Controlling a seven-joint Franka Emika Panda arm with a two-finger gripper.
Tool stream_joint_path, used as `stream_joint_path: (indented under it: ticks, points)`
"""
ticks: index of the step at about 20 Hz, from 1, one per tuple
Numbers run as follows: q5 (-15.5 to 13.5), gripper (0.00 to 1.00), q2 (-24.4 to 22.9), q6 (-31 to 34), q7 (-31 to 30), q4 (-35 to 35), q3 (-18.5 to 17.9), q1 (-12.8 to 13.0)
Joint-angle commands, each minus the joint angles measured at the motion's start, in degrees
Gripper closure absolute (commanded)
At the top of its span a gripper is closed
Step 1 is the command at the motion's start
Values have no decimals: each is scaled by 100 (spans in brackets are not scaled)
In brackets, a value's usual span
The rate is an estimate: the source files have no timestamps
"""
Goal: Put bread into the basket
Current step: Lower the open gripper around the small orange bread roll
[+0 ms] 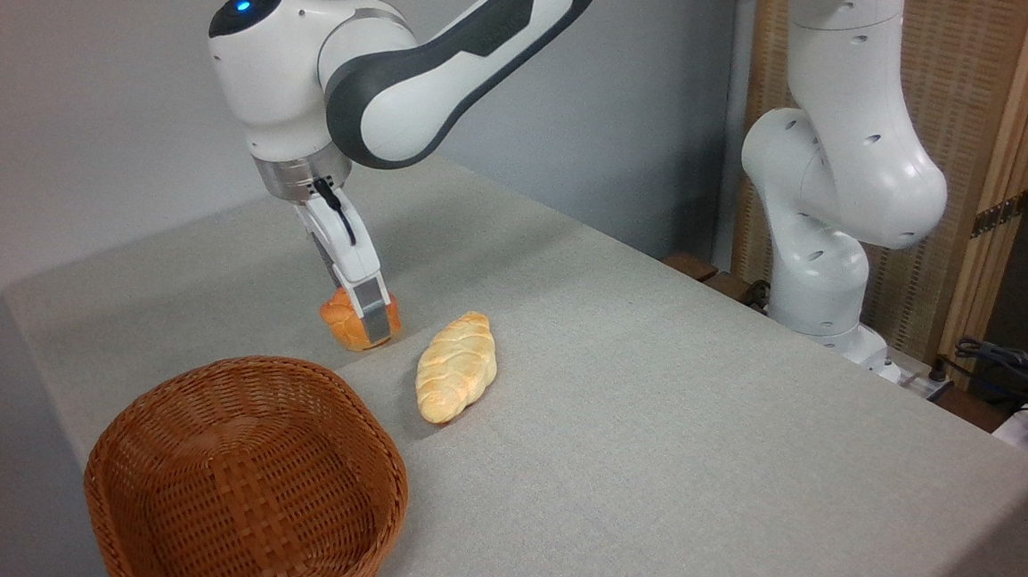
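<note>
Just behind the wicker basket (245,477), gripper (362,319) straddles the orange bun (344,324), fingers open around it. Basket lies directly toward camera; braided loaf (456,366) sits to bun's right.

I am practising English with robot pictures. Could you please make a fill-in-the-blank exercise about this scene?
1. The gripper is open around the small orange ____.
2. The wicker basket holds ____ at this moment.
3. The braided loaf lies on the table, to the ____ of the gripper in the picture.
4. The basket stands ____ to the camera than the loaf.

Missing words: bun; nothing; right; nearer
</note>
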State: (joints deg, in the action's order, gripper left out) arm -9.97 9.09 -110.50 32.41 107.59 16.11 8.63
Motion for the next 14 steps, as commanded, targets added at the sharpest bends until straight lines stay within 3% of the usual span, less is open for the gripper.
stream_joint_path:
  ticks: [1, 5, 9, 12, 14]
  points:
    - [-13, 0, 58, -68, -77, -212, 94, 24]
    - [-5, 0, 67, -68, -156, -213, 94, 217]
    - [22, 0, 128, -59, -139, -213, 94, 253]
    - [539, 0, 277, -68, -139, -213, 94, 262]
    - [707, 0, 348, -77, -148, -213, 94, 297]
